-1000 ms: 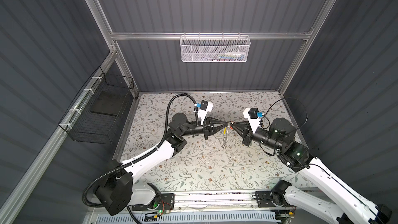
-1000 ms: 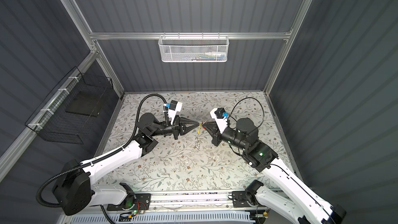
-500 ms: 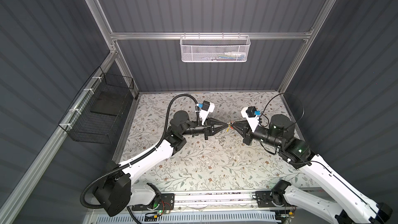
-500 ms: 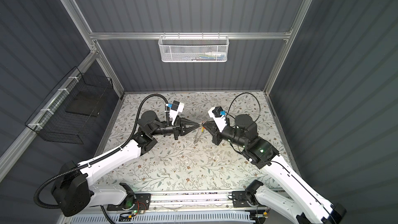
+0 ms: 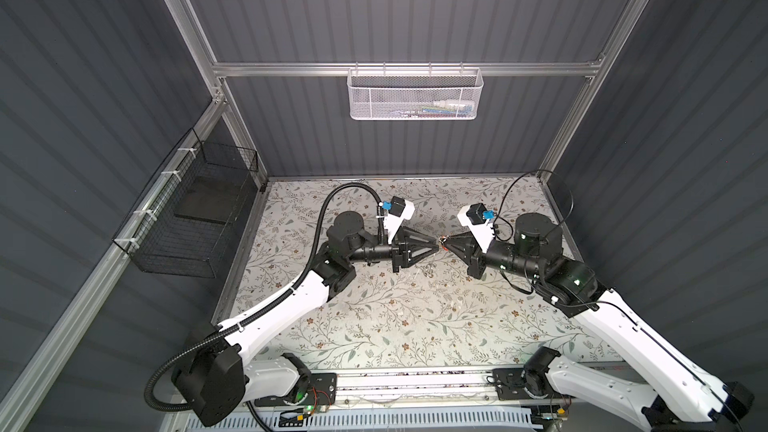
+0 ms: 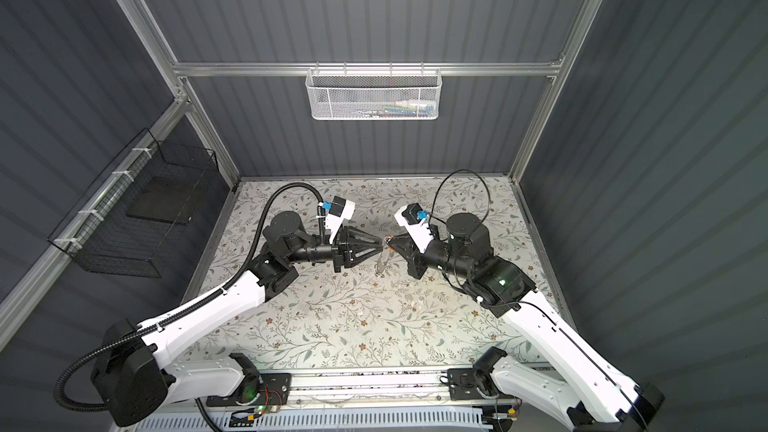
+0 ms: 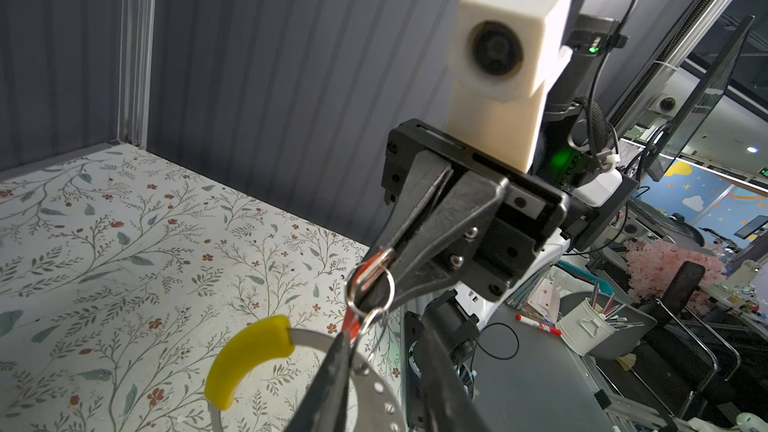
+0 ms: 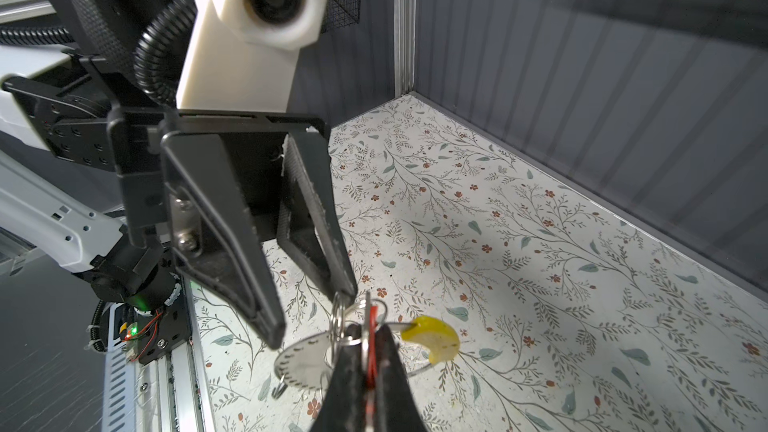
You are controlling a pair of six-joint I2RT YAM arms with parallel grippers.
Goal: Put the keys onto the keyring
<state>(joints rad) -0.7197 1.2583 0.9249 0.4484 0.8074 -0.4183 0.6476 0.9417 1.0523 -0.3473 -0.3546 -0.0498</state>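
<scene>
both top views show a floral-print table surface enclosed by dark grey ribbed walls on an aluminium frame. a white mesh basket hangs on the rear rail, and a black wire basket hangs on the left wall. we find the two grippers tip to tip above the middle of the surface. the right gripper is clamped on the red tag of the keys. the left gripper has its fingers apart, with one tip touching a small split ring. the keyring hangs just below the tag, its yellow section toward the rear wall.
</scene>
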